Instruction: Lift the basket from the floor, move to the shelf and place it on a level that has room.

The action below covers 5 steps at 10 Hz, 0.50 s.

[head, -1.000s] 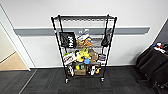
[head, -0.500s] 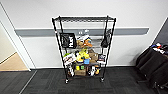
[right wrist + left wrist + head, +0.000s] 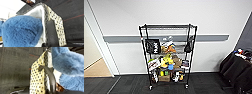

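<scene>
Farther than a second ago looms the tall black wire shelf (image 3: 168,56); cream woven basket (image 3: 37,78) carries a blue fluffy thing (image 3: 21,31); finger state can't be told

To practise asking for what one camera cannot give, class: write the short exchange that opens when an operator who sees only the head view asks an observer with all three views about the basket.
Operator: I see the shelf ahead by the wall. Where is the basket?
Observer: The basket shows close up in the left wrist view, with its cream woven side and a dark end handle.
Operator: Is anything in it?
Observer: In the right wrist view, a fluffy blue item lies against the pale lining.
Operator: What lies beyond the basket?
Observer: The dark carpet floor, in the left wrist view.
</scene>
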{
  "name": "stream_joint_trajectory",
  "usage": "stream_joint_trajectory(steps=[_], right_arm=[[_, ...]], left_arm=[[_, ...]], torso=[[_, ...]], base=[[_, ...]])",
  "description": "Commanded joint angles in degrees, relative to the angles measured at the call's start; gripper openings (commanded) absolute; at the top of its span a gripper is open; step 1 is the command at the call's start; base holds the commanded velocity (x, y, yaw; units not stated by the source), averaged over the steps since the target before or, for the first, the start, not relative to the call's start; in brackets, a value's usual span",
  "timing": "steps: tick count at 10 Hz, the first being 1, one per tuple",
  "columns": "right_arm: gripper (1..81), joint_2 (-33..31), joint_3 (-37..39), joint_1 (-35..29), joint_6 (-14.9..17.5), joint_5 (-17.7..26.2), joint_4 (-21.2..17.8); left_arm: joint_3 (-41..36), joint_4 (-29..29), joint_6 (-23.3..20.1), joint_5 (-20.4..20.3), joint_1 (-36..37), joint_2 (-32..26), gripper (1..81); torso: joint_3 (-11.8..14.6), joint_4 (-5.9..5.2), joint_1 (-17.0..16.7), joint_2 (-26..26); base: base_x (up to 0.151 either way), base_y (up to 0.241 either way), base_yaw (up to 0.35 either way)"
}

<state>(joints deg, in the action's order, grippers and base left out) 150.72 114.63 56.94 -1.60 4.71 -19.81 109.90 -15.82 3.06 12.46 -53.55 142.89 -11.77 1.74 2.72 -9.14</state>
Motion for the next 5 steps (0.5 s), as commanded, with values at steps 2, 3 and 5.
stream_joint_trajectory(steps=[2,3,5], right_arm=[[1.0,-0.84,-1.87,-6.97,-0.42,1.27,-1.81],[1.0,-0.84,-1.88,-6.79,-0.42,1.18,-1.81],[1.0,-0.84,-1.88,-6.53,-0.42,1.18,-1.81]], left_arm=[[-1.35,-0.44,-0.16,2.48,6.48,-1.37,1.0],[-1.26,-0.44,-0.16,2.48,6.4,-1.37,1.0],[-1.26,-0.44,-0.16,2.48,6.31,-1.46,1.0]], torso=[[0.35,0.0,-0.04,0.0],[0.29,0.0,-0.06,0.0],[0.24,0.0,-0.06,0.0]], base=[[0.0,0.0,0.0],[0.0,0.0,0.0],[0.0,0.0,0.0]])
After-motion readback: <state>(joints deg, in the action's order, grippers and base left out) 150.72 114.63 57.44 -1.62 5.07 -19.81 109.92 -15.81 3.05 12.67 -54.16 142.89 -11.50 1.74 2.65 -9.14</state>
